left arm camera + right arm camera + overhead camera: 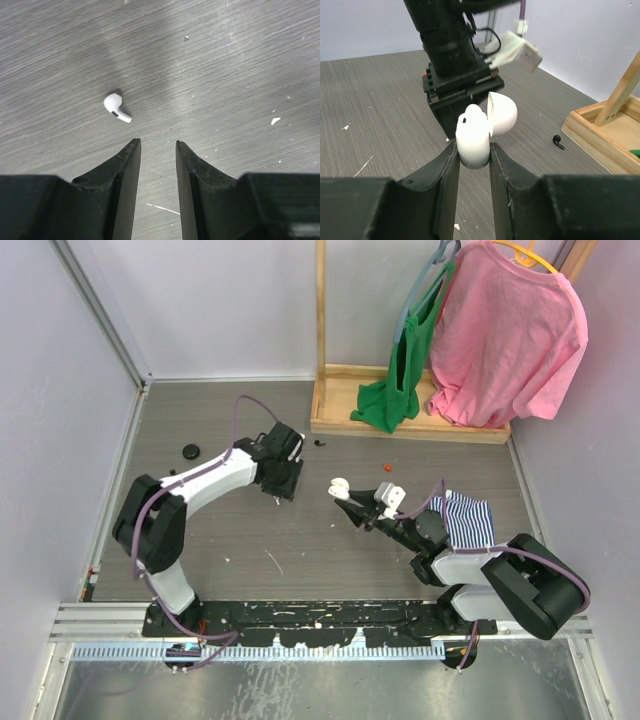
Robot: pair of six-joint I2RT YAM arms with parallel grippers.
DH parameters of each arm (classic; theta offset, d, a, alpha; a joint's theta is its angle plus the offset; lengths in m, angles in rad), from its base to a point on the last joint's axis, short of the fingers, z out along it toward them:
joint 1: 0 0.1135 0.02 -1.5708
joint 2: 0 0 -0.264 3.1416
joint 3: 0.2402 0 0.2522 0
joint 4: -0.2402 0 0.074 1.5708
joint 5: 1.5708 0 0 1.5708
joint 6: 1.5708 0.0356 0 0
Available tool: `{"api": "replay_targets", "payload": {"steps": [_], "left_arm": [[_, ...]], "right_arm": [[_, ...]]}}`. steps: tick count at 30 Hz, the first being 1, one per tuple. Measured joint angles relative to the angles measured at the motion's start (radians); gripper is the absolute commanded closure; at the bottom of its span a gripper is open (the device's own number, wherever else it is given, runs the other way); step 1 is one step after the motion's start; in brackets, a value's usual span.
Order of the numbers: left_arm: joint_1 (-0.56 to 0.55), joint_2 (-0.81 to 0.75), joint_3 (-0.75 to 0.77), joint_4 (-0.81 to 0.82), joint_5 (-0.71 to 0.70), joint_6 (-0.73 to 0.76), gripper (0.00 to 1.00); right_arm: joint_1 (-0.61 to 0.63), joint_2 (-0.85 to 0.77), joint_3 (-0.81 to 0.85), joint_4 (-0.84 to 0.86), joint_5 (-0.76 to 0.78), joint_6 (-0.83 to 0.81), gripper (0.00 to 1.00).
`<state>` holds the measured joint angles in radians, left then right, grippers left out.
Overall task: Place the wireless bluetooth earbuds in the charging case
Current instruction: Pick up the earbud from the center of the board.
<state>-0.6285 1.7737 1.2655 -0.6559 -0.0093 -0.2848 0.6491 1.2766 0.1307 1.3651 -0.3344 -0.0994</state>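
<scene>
**White earbud is lying ahead and left of the left jaws**

The tall wooden clothes rack [335, 400] is standing at the far side of the grey wood-grain table [225, 60], and everything that matters is sitting on its near side. The left gripper [157, 145] is hanging over the table on the near side of the rack's left post. The right gripper [472, 146] is reaching in on the near side of the rack's middle, so the two are facing each other closely. The right jaws are clamping the glossy white rounded plastic charging case [472, 132] by its sides, with its hinged lid standing open. The left jaws are standing a little apart with nothing between them.

The small white plastic earbud [116, 106] with a short stem is lying flat on the table under the left gripper. That is making the left arm the nearer one by far, and the right is busy with the case. In the left wrist view the earbud is lying ahead of the fingertips and left of the gap, roughly beyond the left finger rather than on the centre line. Its long axis is running diagonally, with the bulb far-left and the stem pointing near-right toward the gap. You are probably needing a shift left and forward. Some wrist turn is likely helping too, so the jaws are closing across the stem rather than along it.
</scene>
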Motion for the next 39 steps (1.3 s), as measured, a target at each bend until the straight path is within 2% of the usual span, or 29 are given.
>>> {"api": "replay_targets", "payload": {"steps": [4, 10, 19, 29, 39], "left_arm": [[-0.001, -0.073, 0.001, -0.023, -0.075, -0.095, 0.63], [-0.001, -0.077, 0.002, -0.068, -0.199, -0.227, 0.56], [0.000, 0.045, 0.027, -0.055, -0.278, -0.377, 0.55], [0.007, 0.121, 0.058, -0.028, -0.307, -0.460, 0.65], [0.026, 0.141, 0.058, -0.006, -0.309, -0.489, 0.67]], "right_arm": [[0.000, -0.001, 0.000, -0.002, 0.000, 0.000, 0.93], [0.000, -0.001, 0.000, -0.004, 0.000, 0.000, 0.93], [0.000, -0.001, 0.000, -0.005, 0.000, 0.000, 0.93], [0.000, 0.000, 0.000, -0.005, -0.001, 0.000, 0.93], [0.000, 0.000, 0.000, -0.005, -0.004, 0.000, 0.93]]}}
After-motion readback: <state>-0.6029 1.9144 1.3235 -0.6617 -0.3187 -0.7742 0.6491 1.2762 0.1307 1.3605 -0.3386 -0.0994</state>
